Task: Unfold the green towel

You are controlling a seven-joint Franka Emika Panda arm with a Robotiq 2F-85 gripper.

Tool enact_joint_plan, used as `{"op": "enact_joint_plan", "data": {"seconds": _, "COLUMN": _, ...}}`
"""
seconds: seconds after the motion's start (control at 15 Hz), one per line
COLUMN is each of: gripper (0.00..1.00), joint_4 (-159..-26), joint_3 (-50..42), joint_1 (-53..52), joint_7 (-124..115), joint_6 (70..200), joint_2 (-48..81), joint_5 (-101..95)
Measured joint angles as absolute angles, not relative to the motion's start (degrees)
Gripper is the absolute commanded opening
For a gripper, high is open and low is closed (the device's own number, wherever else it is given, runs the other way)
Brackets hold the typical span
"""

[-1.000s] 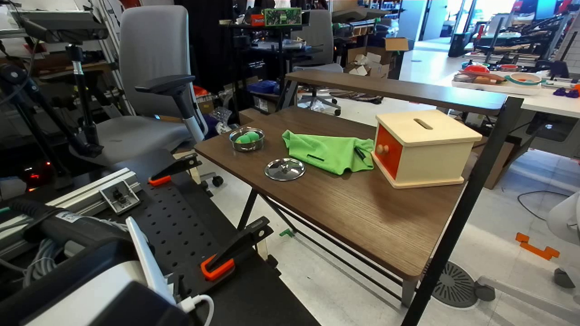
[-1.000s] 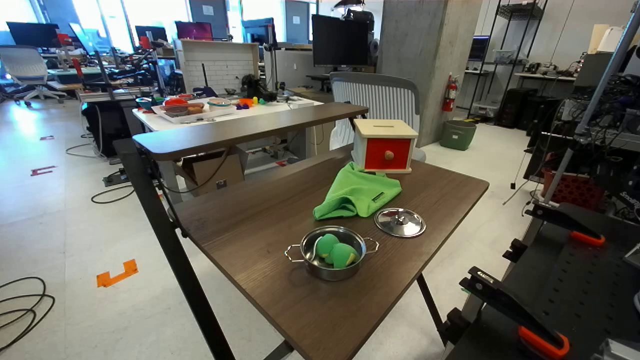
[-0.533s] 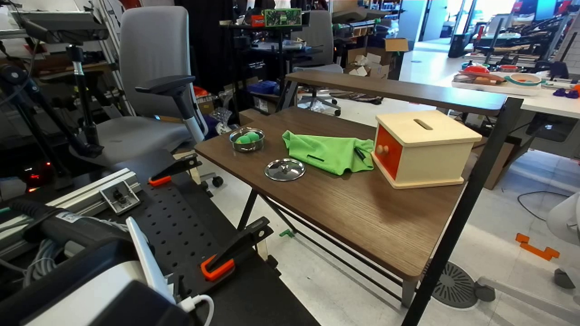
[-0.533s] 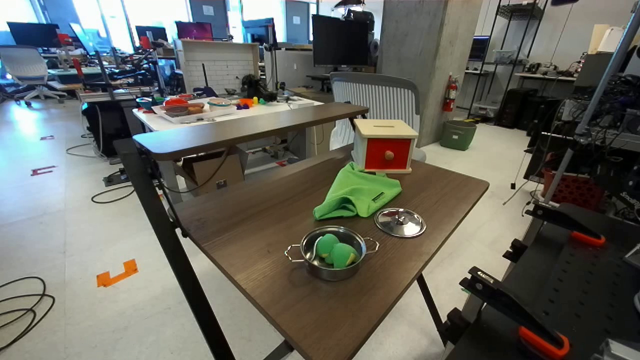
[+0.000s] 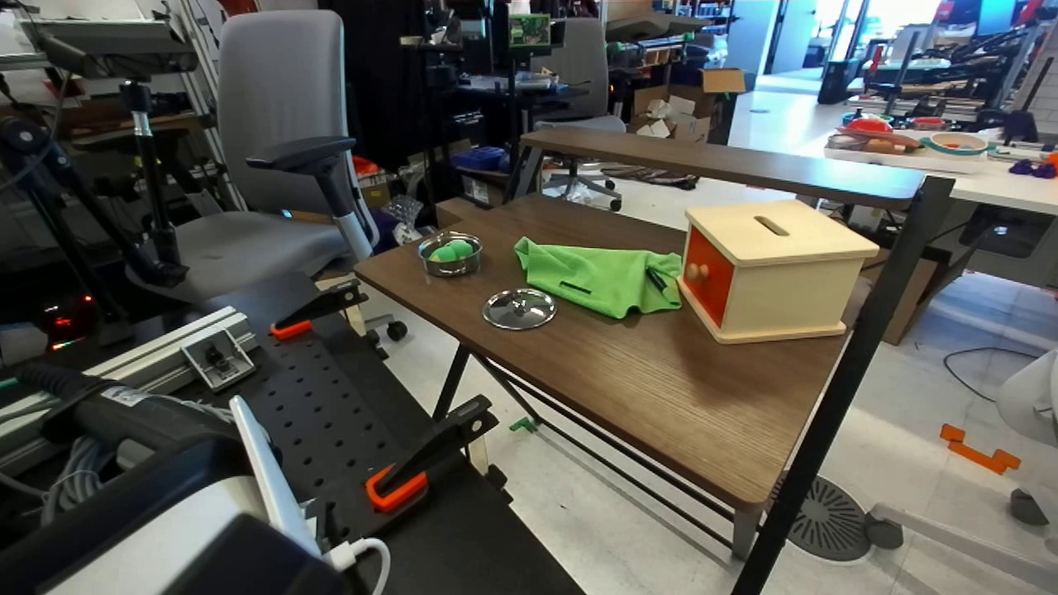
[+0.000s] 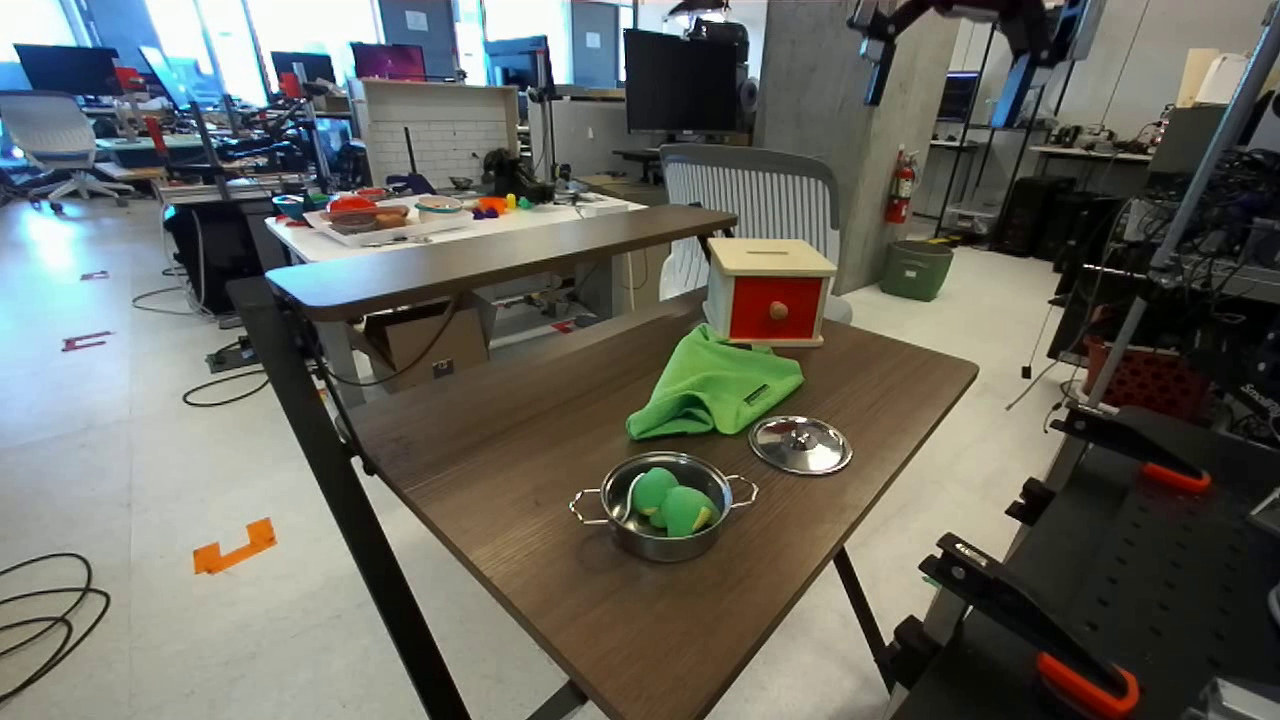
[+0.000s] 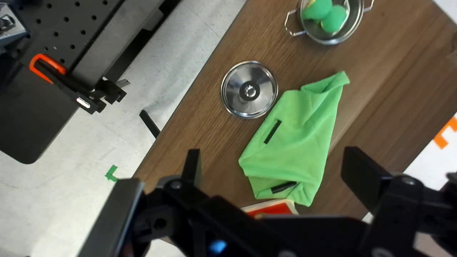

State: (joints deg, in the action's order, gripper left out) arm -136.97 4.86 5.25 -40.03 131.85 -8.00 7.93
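Gripper [image 6: 937,112], cropped at the top in an exterior view, is well above the table [image 7: 200,123], fingers [image 7: 192,167] spread wide. In my wrist view it hides most of the box [image 5: 777,281]; both exterior views give the slotted top. Towel [image 7: 298,142] rumpled on the table just beside the box, inner folds hidden; I can't tell if they touch. Lid [image 7: 250,85] just beside the towel. Farthest, the pot [image 6: 668,548], cut off in my wrist view, whole in both exterior views.

At the bottom of the wrist view, the black gripper [image 7: 273,164] is showing round screws [image 7: 175,184] and a blue spot [image 7: 217,246].
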Motion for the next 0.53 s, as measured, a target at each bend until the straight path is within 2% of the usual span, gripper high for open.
{"op": "enact_joint_plan", "data": {"seconds": 0.53, "gripper": 1.00, "joint_4": -131.1, "joint_3": -0.1, "joint_1": 4.0, "joint_7": -58.8, "joint_6": 144.8, "joint_2": 10.3, "joint_5": 5.1}}
